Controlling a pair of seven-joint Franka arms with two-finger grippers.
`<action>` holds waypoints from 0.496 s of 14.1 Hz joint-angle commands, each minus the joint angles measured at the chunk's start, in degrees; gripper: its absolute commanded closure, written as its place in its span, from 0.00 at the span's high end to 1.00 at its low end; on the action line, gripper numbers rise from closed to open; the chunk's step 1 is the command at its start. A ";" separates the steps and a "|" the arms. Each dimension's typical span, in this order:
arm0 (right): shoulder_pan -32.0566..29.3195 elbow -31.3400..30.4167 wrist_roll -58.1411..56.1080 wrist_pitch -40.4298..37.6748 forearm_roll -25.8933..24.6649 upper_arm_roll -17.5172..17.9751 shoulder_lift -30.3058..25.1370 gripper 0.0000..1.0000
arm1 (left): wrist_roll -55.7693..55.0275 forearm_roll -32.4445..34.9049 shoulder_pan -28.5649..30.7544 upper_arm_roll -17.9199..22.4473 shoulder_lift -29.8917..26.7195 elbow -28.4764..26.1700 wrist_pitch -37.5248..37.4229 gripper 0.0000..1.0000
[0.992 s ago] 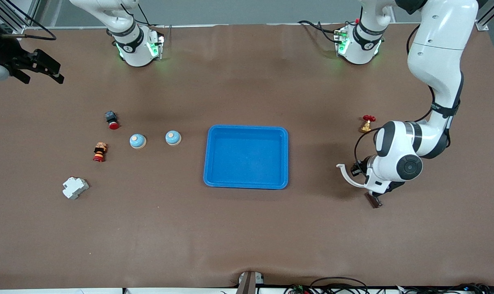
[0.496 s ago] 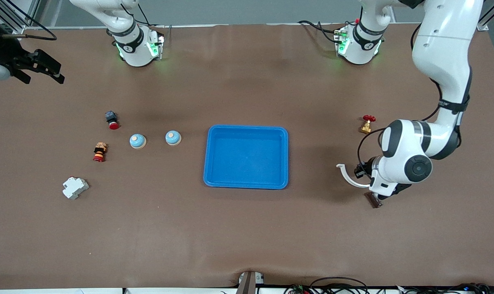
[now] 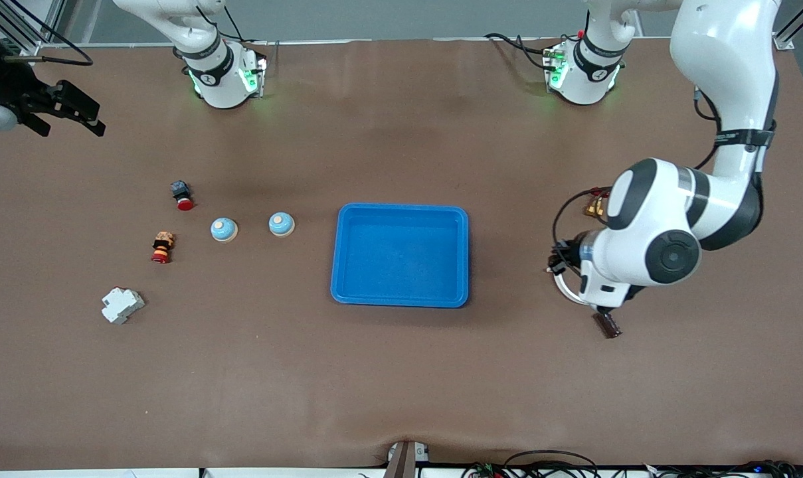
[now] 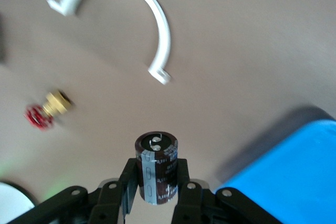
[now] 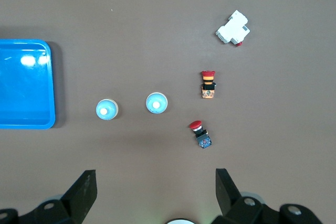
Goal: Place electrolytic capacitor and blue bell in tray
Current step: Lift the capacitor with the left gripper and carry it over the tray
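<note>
A brown tabletop (image 3: 401,385) seen from a high front camera, described from the right arm's end across to the left arm's end.

The right claw (image 3: 61,106) waits in the air over the tabletop's edge at its own end, jaws spread wide and empty.

Next come five small things lying loose: one white block-shaped part (image 3: 122,305), one orange and red button (image 3: 162,247), one black and red button (image 3: 182,194), and two blue bells (image 3: 224,230) (image 3: 281,224) side by side, the second nearer the tray. The right arm is the nearer arm to both bells.

In the middle lies one shallow blue tray (image 3: 338,265), with nothing in it.

Toward the left arm's end, the left claw (image 4: 156,182) hangs above the tabletop, closed on the one electrolytic capacitor (image 4: 156,169), a dark cylinder gripped by its sides with its long axis lying across the way the fingers point and its round end face turned toward the wrist camera. The tray lies sideways from this claw, toward the table's middle, and its blue corner shows in the left wrist view; the carry looks likely to run that way.

Below the claw lie one white curved clip (image 4: 139,9), one small brass valve with a red handle (image 4: 46,109), and one small dark brown piece (image 3: 607,324) nearer the front camera.
</note>
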 commanded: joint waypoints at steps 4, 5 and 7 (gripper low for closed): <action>0.01 -0.98 -0.28 0.06 0.11 0.06 -1.25 1.00 | -13.65 -1.30 -2.80 -6.74 1.23 2.56 0.07 0.01; 0.01 -0.98 -0.28 0.06 0.11 0.06 -1.25 1.00 | -15.67 -1.21 -4.29 -6.65 1.50 2.82 0.69 0.01; 0.01 -0.98 -0.28 0.06 0.11 0.06 -1.25 1.00 | -18.75 -1.21 -6.41 -6.65 1.50 2.82 2.88 0.01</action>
